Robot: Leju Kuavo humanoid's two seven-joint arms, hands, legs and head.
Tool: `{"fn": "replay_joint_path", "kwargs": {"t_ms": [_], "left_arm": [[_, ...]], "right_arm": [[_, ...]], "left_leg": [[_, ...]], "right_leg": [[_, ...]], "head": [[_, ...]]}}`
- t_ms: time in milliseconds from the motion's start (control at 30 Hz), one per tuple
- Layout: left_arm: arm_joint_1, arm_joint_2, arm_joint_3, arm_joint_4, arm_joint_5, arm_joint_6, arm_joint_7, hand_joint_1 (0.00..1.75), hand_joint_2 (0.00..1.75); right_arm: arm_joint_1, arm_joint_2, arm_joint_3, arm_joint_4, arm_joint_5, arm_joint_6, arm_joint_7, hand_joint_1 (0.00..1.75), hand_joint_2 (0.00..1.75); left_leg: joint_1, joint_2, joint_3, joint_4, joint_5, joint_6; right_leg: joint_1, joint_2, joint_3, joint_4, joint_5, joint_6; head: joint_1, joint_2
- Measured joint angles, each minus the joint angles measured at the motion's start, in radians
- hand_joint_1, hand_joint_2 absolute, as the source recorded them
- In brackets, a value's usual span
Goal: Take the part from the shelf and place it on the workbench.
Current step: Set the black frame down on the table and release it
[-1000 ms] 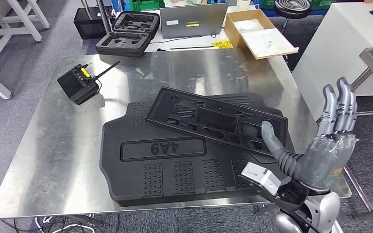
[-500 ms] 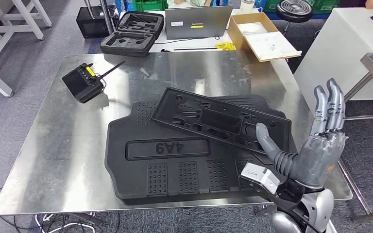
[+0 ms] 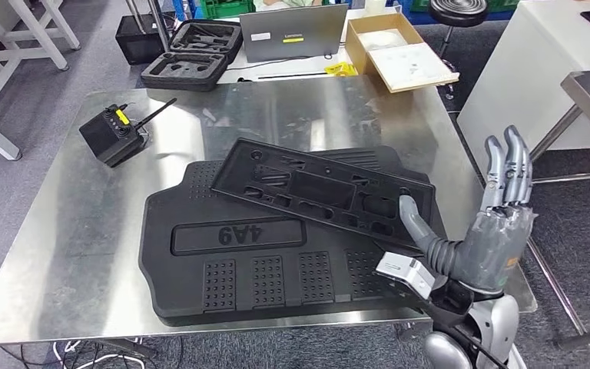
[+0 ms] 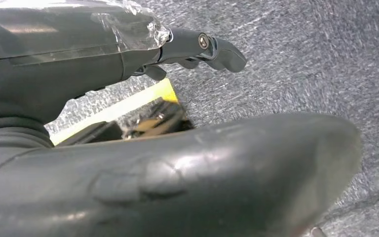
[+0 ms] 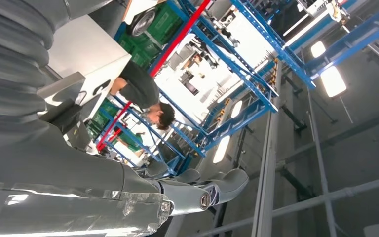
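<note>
Steel table (image 3: pixel 84 231) stood on grey carpet, its near and left margins bare metal. Two black parts lay on it: a large mat (image 3: pixel 269 254) marked 4A9, reaching almost to the near edge, and a long slotted part (image 3: pixel 323 192) resting tilted across the mat's far right corner. Small black box (image 3: pixel 111 134) with an antenna sat alone near the far left corner, well apart from both parts.

Right hand (image 3: pixel 492 231) was raised at the table's right edge, fingers (image 3: pixel 507 165) straight and close together, holding nothing; thumb tip pointed toward the slotted part's right end, contact not clear. Left hand (image 4: pixel 168 168) hung over carpet, fingers loosely curved around nothing.

Beyond the far edge: an open foam-lined case (image 3: pixel 188 54), a laptop (image 3: pixel 296 31), and an open cardboard box (image 3: pixel 396 50) holding white sheets. White cabinet (image 3: pixel 538 69) stood close to the right, leaving a narrow gap beside the table.
</note>
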Motion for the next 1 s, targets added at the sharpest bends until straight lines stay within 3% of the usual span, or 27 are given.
{"fn": "replay_joint_path", "kwargs": {"t_ms": [33, 67, 100, 133, 200, 267, 367, 433, 533, 567, 600, 633, 733, 767, 833, 900, 933, 1000], "left_arm": [[0.001, 0.0, 0.0, 0.0, 0.0, 0.0, 0.0, 0.0, 0.0], [0.001, 0.0, 0.0, 0.0, 0.0, 0.0, 0.0, 0.0, 0.0], [0.002, 0.0, 0.0, 0.0, 0.0, 0.0, 0.0, 0.0, 0.0], [0.002, 0.0, 0.0, 0.0, 0.0, 0.0, 0.0, 0.0, 0.0], [0.0, 0.0, 0.0, 0.0, 0.0, 0.0, 0.001, 0.0, 0.0], [-0.004, 0.0, 0.0, 0.0, 0.0, 0.0, 0.002, 0.0, 0.0], [-0.005, 0.0, 0.0, 0.0, 0.0, 0.0, 0.003, 0.0, 0.0], [-0.005, 0.0, 0.0, 0.0, 0.001, 0.0, 0.003, 0.0, 0.0], [-0.005, 0.0, 0.0, 0.001, 0.001, -0.001, 0.004, 0.0, 0.0], [-0.004, 0.0, 0.0, 0.001, 0.001, -0.002, 0.004, 0.0, 0.0], [-0.003, 0.0, 0.0, 0.001, 0.001, -0.002, 0.004, 0.0, 0.0], [-0.002, 0.0, 0.0, 0.001, 0.001, -0.003, 0.005, 0.0, 0.0], [-0.001, 0.0, 0.0, 0.001, 0.002, -0.004, 0.006, 0.0, 0.0], [-0.001, 0.0, 0.0, 0.001, 0.002, -0.004, 0.006, 0.0, 0.0], [-0.001, 0.0, 0.0, 0.001, 0.002, -0.004, 0.007, 0.0, 0.0], [-0.001, 0.0, 0.0, 0.001, 0.001, -0.005, 0.007, 0.0, 0.0], [-0.001, 0.0, 0.0, 0.001, 0.002, -0.006, 0.007, 0.0, 0.0], [0.0, 0.0, 0.0, 0.001, 0.002, -0.007, 0.007, 0.0, 0.0]], "right_arm": [[0.0, 0.001, 0.0, 0.002, -0.001, 0.0, 0.0, 0.0, 1.75], [0.0, 0.002, 0.0, 0.004, -0.002, 0.0, 0.0, 0.0, 1.75], [0.001, 0.004, 0.0, 0.005, -0.003, 0.0, 0.0, 0.0, 1.75], [0.001, 0.005, 0.0, 0.006, -0.004, 0.0, 0.0, 0.0, 1.75], [0.0, 0.007, 0.0, 0.007, -0.007, 0.0, -0.002, 0.0, 1.75], [0.0, 0.009, 0.0, 0.007, -0.01, 0.0, -0.004, 0.0, 1.75], [0.0, 0.012, 0.0, 0.008, -0.018, 0.0, -0.008, 0.0, 1.75], [0.0, 0.015, 0.0, 0.01, -0.024, 0.0, -0.013, 0.0, 1.75], [-0.001, 0.017, 0.0, 0.015, -0.029, -0.001, -0.02, 0.0, 1.75], [-0.001, 0.018, 0.0, 0.018, -0.031, -0.001, -0.023, 0.0, 1.75], [0.0, 0.019, 0.0, 0.021, -0.032, -0.001, -0.026, 0.0, 1.75], [0.0, 0.02, 0.0, 0.023, -0.033, -0.001, -0.028, 0.0, 1.75], [-0.002, 0.025, -0.001, 0.027, -0.034, -0.001, -0.034, 0.0, 1.75], [-0.003, 0.027, -0.001, 0.028, -0.034, -0.001, -0.035, 0.0, 1.75], [-0.004, 0.029, -0.002, 0.029, -0.035, -0.001, -0.038, 0.0, 1.75], [-0.005, 0.034, -0.002, 0.03, -0.037, -0.002, -0.042, 0.0, 1.75], [-0.005, 0.037, -0.002, 0.03, -0.039, -0.002, -0.044, 0.0, 1.75], [-0.004, 0.041, -0.003, 0.031, -0.045, -0.002, -0.05, 0.0, 1.75]], "left_leg": [[-0.002, 0.0, -0.031, 0.074, -0.031, 0.001], [-0.004, 0.0, -0.048, 0.118, -0.042, 0.003], [-0.006, 0.0, -0.046, 0.121, -0.032, 0.006], [-0.009, 0.0, -0.022, 0.08, -0.003, 0.012], [-0.016, 0.001, 0.061, -0.079, 0.071, 0.028], [-0.024, 0.002, 0.118, -0.199, 0.112, 0.039], [-0.027, 0.002, 0.116, -0.226, 0.123, 0.045], [-0.022, 0.004, 0.107, -0.231, 0.133, 0.054], [-0.023, 0.007, 0.087, -0.227, 0.144, 0.065], [-0.025, 0.008, 0.08, -0.222, 0.145, 0.066], [-0.027, 0.008, 0.074, -0.218, 0.146, 0.067], [-0.028, 0.008, 0.07, -0.214, 0.146, 0.066], [-0.03, 0.008, 0.065, -0.208, 0.148, 0.062], [-0.031, 0.008, 0.063, -0.207, 0.151, 0.058], [-0.033, 0.008, 0.059, -0.204, 0.156, 0.049], [-0.034, 0.007, 0.052, -0.191, 0.145, 0.038], [-0.035, 0.006, 0.039, -0.161, 0.121, 0.033], [-0.032, 0.004, -0.01, -0.035, 0.04, 0.022]], "right_leg": [[0.002, -0.001, -0.003, -0.001, 0.002, -0.003], [0.004, -0.002, -0.005, 0.0, 0.004, -0.005], [0.006, -0.002, -0.006, 0.0, 0.005, -0.005], [0.007, -0.002, -0.006, 0.0, 0.007, -0.005], [0.008, -0.002, -0.006, 0.0, 0.009, -0.002], [0.009, -0.001, -0.007, 0.001, 0.013, 0.006], [0.008, -0.002, -0.014, 0.004, 0.017, 0.023], [0.008, -0.004, -0.036, 0.05, -0.024, 0.032], [0.007, -0.005, -0.12, 0.265, -0.155, 0.04], [0.008, -0.006, -0.138, 0.323, -0.177, 0.041], [0.008, -0.006, -0.139, 0.343, -0.178, 0.041], [0.009, -0.006, -0.119, 0.321, -0.159, 0.038], [0.019, -0.003, 0.005, 0.11, -0.065, 0.018], [0.023, -0.002, 0.034, 0.055, -0.048, 0.011], [0.029, -0.003, 0.049, 0.014, -0.037, 0.005], [0.022, -0.008, 0.049, -0.001, -0.035, -0.001], [0.018, -0.01, 0.048, -0.008, -0.033, -0.005], [0.016, -0.013, 0.041, -0.014, -0.026, -0.014]], "head": [[-0.005, 0.0], [-0.009, 0.0], [-0.011, 0.0], [-0.013, 0.0], [-0.016, 0.0], [-0.018, 0.0], [-0.02, 0.0], [-0.014, 0.0], [0.003, 0.0], [0.007, 0.0], [0.011, 0.0], [0.016, 0.0], [0.03, 0.0], [0.032, 0.0], [0.034, 0.0], [0.032, 0.0], [0.027, 0.0], [0.013, 0.0]]}}
